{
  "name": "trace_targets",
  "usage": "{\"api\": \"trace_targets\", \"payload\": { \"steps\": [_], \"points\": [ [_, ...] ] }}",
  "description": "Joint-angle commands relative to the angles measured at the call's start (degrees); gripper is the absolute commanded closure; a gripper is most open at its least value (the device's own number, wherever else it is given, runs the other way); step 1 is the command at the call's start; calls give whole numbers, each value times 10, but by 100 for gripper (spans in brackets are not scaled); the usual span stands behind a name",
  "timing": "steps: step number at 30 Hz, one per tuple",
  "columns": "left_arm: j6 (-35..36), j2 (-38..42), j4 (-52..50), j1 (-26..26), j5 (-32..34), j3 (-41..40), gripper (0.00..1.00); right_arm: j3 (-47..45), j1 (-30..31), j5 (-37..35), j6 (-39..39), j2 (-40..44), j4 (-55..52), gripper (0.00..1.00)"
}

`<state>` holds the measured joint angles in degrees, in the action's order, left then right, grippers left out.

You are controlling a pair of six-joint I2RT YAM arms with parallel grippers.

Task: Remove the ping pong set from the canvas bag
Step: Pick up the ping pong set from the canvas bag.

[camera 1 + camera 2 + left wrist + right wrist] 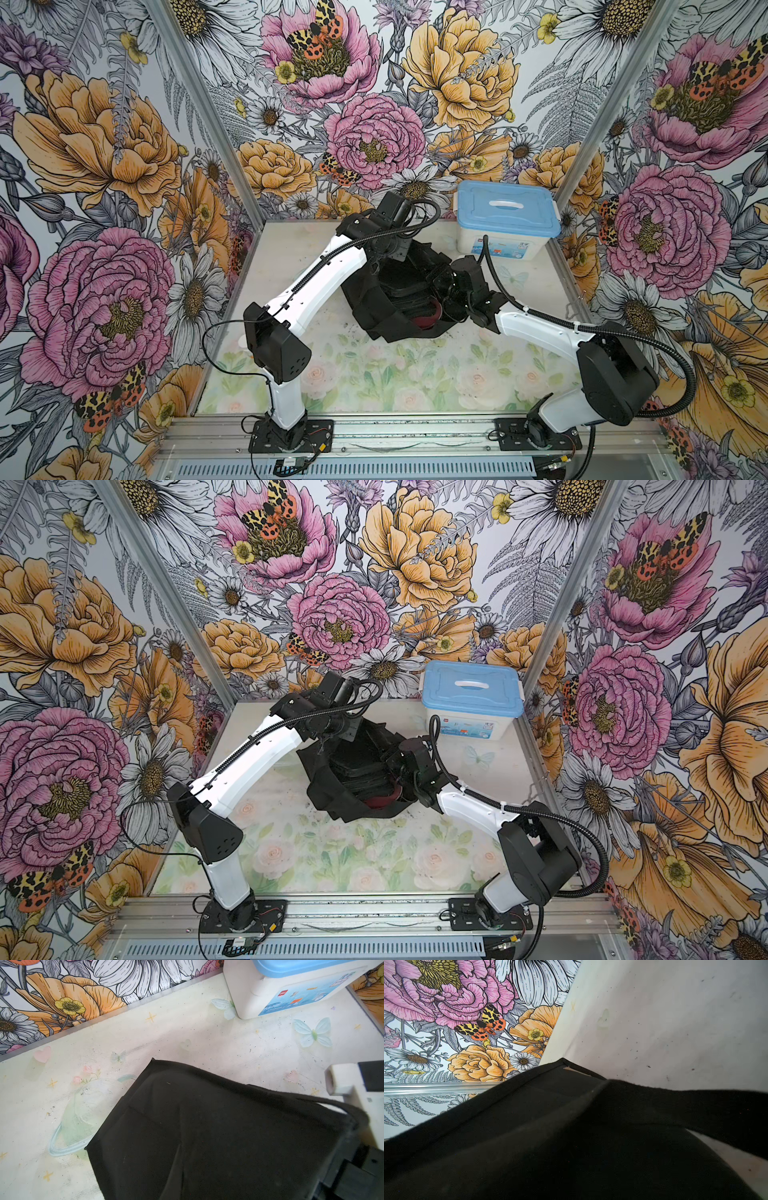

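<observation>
The black canvas bag [370, 307] [328, 791] lies slumped in the middle of the table, its mouth open upward. Inside it, dark flat paddle cases [399, 286] of the ping pong set are stacked, and a maroon cover [432, 319] [383, 799] shows at the near right. My left gripper [388, 259] is at the bag's far rim, shut on the fabric; black cloth [207, 1136] covers its jaws in the left wrist view. My right gripper [438, 291] reaches into the bag from the right. Black fabric [571, 1147] hides its jaws.
A white plastic box with a light-blue lid [507, 216] [469, 696] [291, 985] stands at the back right, close behind the right arm. The flowered walls close in the table at the back and both sides.
</observation>
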<state>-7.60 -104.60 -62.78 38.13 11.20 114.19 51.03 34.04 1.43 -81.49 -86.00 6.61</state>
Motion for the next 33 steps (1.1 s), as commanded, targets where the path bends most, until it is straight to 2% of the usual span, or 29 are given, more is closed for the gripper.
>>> {"api": "trace_targets", "payload": {
  "steps": [1, 10, 18, 26, 33],
  "points": [
    [-13, 15, 69, 22, -36, 18, 100, 40, 0, 16, 12, -5, 12, 44],
    [-13, 8, 69, 28, -39, 28, 100, 93, 9, 49, 59, -46, -41, 57],
    [-16, 10, 70, 33, -40, 25, 100, 107, 18, 64, 55, -63, -29, 54],
    [-12, 15, 71, 30, -28, 17, 100, 107, 18, 57, 60, -43, -17, 86],
    [-9, 31, 71, 12, -12, 4, 100, 112, 18, 52, 87, -11, -4, 92]
  ]
}}
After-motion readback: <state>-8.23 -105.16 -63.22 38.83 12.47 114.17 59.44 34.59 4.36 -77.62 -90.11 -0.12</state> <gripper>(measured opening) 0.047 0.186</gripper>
